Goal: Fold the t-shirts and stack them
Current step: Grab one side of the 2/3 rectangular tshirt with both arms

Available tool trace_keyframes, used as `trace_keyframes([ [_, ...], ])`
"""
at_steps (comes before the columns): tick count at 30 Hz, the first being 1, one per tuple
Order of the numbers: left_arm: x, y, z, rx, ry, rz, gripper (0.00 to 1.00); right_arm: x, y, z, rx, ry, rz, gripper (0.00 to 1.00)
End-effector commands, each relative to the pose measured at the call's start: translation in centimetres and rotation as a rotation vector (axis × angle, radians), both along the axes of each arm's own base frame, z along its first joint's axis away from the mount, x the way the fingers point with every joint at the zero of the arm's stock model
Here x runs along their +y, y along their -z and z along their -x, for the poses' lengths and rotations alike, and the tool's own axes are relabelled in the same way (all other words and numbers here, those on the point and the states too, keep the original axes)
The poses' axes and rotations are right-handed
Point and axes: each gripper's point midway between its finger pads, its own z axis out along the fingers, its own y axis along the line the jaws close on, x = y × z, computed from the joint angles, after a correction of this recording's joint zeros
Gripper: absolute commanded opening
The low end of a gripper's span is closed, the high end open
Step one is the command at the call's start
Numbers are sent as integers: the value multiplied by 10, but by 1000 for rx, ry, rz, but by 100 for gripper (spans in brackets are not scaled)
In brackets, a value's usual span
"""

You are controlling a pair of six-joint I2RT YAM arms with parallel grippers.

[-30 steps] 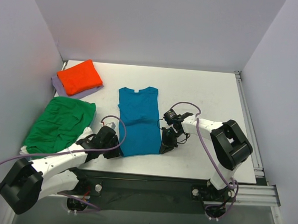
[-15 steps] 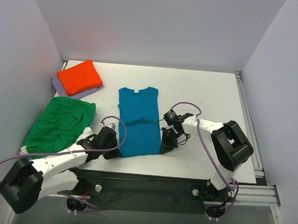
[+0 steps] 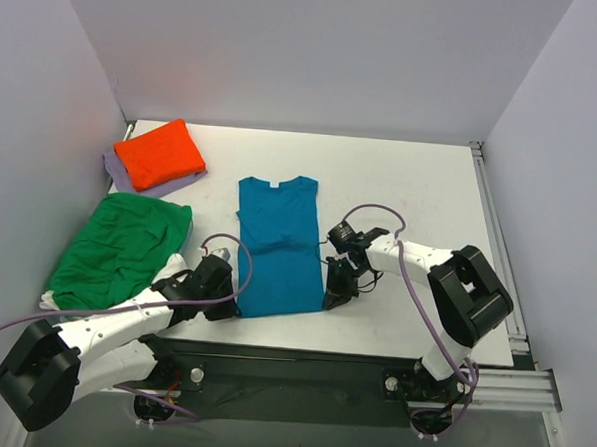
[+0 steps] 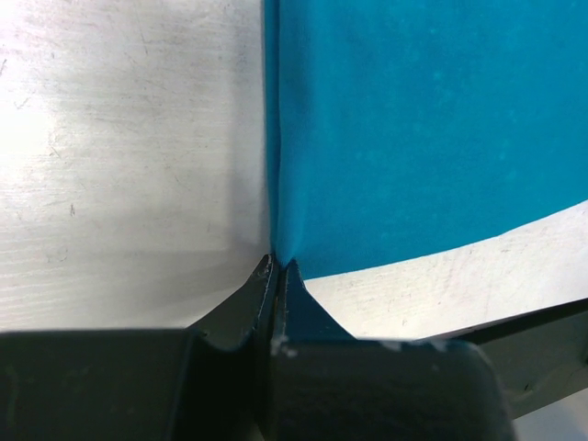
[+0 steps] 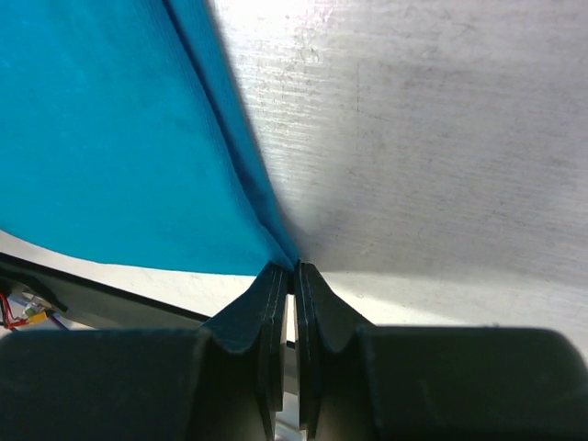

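The left gripper [image 4: 278, 266] is pinched tight on the near left corner of the blue shirt [image 3: 277, 252]. The right gripper [image 5: 294, 268] pinches the near right corner. The shirt lies flat between them. A green shirt [image 3: 122, 246] sits beside the left gripper.
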Motion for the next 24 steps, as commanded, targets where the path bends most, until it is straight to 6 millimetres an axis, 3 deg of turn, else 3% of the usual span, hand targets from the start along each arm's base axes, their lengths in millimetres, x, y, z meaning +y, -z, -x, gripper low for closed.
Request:
trace_keyframes([
  [1, 13, -2, 10, 22, 27, -74, 0, -18, -9, 14, 14, 3, 64, 0],
  [10, 4, -37, 24, 47, 117, -26, 0, -24, -34, 35, 1, 6, 45, 0],
  [14, 3, -65, 26, 53, 143, -30, 0, -30, -50, 43, -21, 4, 40, 0],
  [24, 13, -102, 65, 155, 205, -5, 0, -50, -91, 71, -44, 2, 54, 0],
])
